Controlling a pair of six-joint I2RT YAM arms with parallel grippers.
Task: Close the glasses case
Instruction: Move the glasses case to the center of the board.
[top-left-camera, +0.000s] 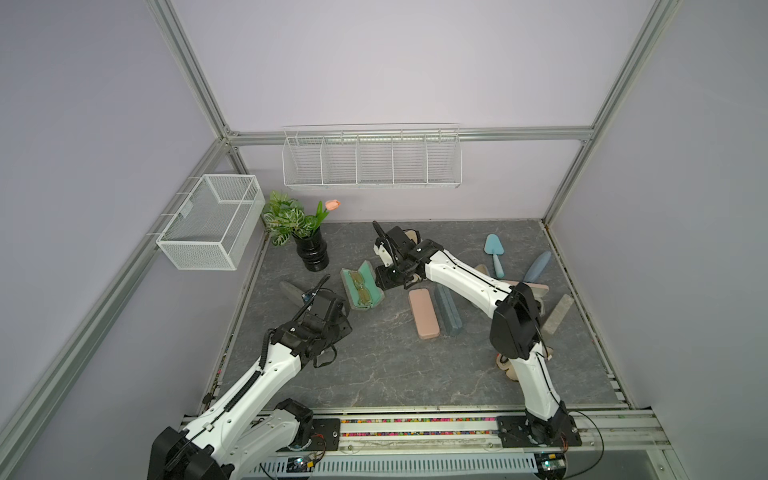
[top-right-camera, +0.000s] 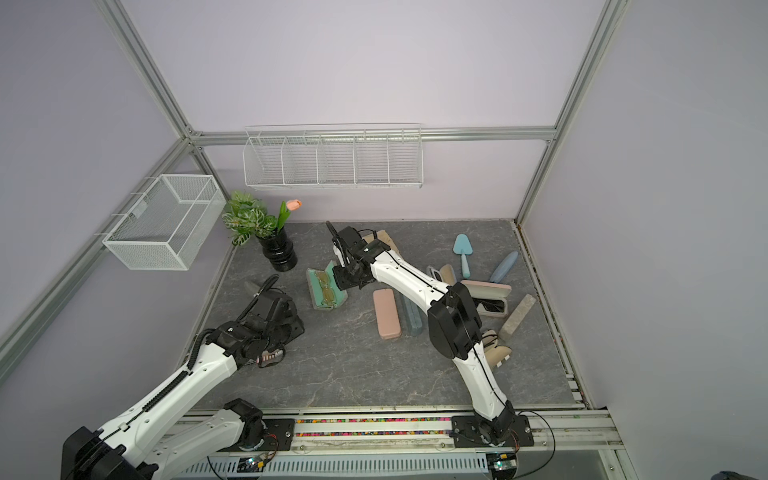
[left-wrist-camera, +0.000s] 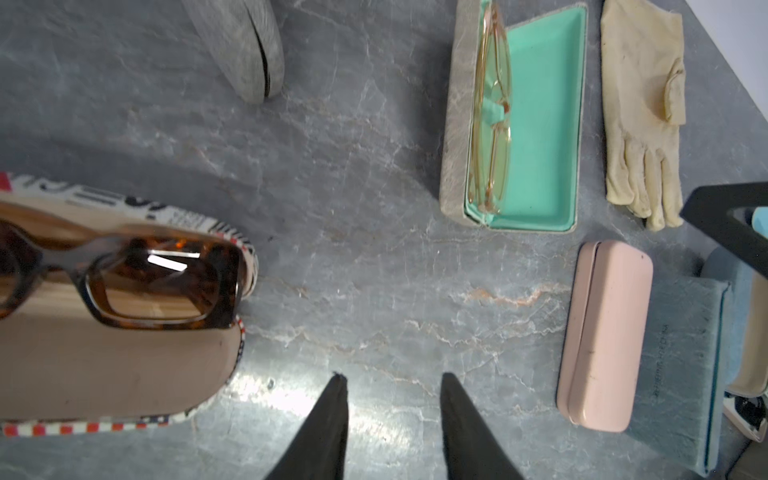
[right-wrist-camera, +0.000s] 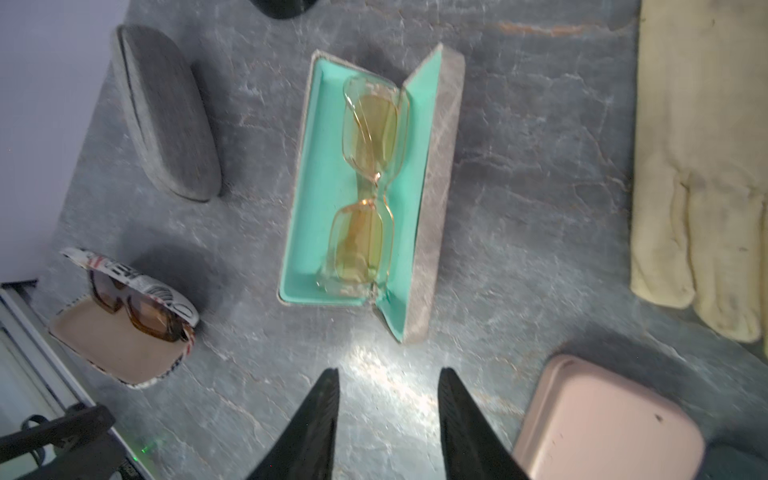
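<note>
The glasses case (right-wrist-camera: 305, 216) is seen lying open on the bench (top-left-camera: 374, 365), near the middle of its far half, between the two arms. It is shown in both top views (top-left-camera: 367, 271) (top-right-camera: 332, 270) a little in front of a black vase (top-left-camera: 311, 251) holding a plant. Its grey lid is raised at an angle and its mint lining is exposed. A pair of yellow-tinted glasses (right-wrist-camera: 368, 183) is seen folded inside the lower half, close against the hinge side.

The right hand (right-wrist-camera: 388, 370) is held above the bench just short of one end of the case. Its two black fingers are spread apart, nothing is gripped between them, and the case is not touched.

The left hand (left-wrist-camera: 394, 376) is likewise held over bare bench, with its fingers parted and nothing between them. It is well apart from the case (left-wrist-camera: 540, 124).

A second open case (left-wrist-camera: 104, 365), patterned in red, white and black, is seen just beside the left hand, with tortoiseshell sunglasses (left-wrist-camera: 158, 286) resting across it. A closed grey fabric case (right-wrist-camera: 166, 112) is placed near the open mint one, on the side away from its lid. A cream glove (left-wrist-camera: 642, 112) is laid flat on the lid side. A closed pink case (top-left-camera: 423, 313) is set nearer the front, with a blue-grey case (top-left-camera: 449, 309) just beside it.
</note>
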